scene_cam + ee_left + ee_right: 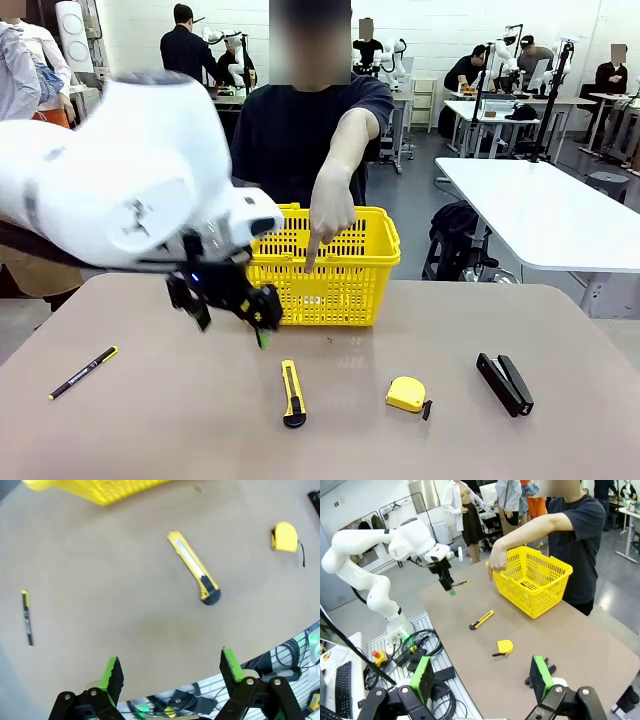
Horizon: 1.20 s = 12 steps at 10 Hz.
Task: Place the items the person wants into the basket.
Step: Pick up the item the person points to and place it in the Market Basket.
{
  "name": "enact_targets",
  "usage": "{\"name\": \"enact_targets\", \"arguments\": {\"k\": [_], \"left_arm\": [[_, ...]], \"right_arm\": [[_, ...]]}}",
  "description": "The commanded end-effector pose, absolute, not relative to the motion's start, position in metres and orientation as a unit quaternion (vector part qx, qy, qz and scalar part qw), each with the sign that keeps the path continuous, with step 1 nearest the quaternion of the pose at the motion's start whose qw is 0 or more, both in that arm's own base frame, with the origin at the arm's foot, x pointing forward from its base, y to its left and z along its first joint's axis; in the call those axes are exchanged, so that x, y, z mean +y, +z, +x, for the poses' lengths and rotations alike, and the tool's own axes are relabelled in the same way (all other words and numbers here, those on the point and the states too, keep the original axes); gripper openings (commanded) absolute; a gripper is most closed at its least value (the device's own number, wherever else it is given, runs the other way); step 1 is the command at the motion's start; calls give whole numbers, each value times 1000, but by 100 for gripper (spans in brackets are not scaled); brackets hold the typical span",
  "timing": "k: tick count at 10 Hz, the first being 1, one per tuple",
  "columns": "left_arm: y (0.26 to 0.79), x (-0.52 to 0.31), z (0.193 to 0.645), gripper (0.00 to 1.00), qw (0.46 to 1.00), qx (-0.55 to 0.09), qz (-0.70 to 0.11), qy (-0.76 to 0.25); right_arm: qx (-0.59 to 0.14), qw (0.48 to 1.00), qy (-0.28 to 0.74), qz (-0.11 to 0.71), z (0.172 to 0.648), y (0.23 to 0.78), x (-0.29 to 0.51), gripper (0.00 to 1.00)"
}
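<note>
The yellow basket (340, 285) stands at the table's far side. The person's hand (330, 208) points one finger down at its front wall. A slim black item (526, 584), seemingly the marker, lies on the basket floor. The yellow-and-black utility knife (292, 393) lies on the table in front of the basket, also seen from my left wrist (194, 567). At the table's left lies the black pen with yellow accents (83, 372). My left gripper (232, 325) hangs open and empty above the table, left of the basket. My right gripper (481, 677) is open with nothing between its fingers.
A yellow tape measure (407, 394) lies right of the knife, and a black stapler (504, 383) lies farther right. My left arm's white body (120, 190) blocks the upper left of the front view. A white table (550, 215) stands behind on the right.
</note>
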<state>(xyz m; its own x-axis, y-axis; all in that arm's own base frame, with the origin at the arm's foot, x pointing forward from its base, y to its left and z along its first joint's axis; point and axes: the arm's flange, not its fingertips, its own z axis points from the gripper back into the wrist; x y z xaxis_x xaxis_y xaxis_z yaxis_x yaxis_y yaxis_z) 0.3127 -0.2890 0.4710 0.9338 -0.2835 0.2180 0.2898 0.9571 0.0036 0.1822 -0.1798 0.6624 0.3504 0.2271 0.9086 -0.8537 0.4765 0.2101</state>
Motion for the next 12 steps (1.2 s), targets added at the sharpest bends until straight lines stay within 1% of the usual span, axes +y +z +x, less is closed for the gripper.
{"name": "enact_targets", "arguments": {"k": [1,2,4,6,8,10,12], "left_arm": [[437,-315,316,100,991,-98,0,-86],[424,-321,326,100,993,-81,7,-86],[383,-346,319,100,997,-53,2,-58],[360,-353,336,100,998,-40,9,-44],[346,-362,346,100,998,-58,4,-4],[344,-370,363,100,997,-67,19,19],[334,-380,366,100,996,-76,26,27]], "right_arm": [[-446,729,371,363,184,663,-181,100],[-446,729,371,363,184,663,-181,100],[-446,729,371,363,184,663,-181,100],[-446,729,371,363,184,663,-181,100],[-446,729,371,363,184,663,-181,100],[-446,729,371,363,184,663,-181,100],[-446,729,371,363,184,663,-181,100]]}}
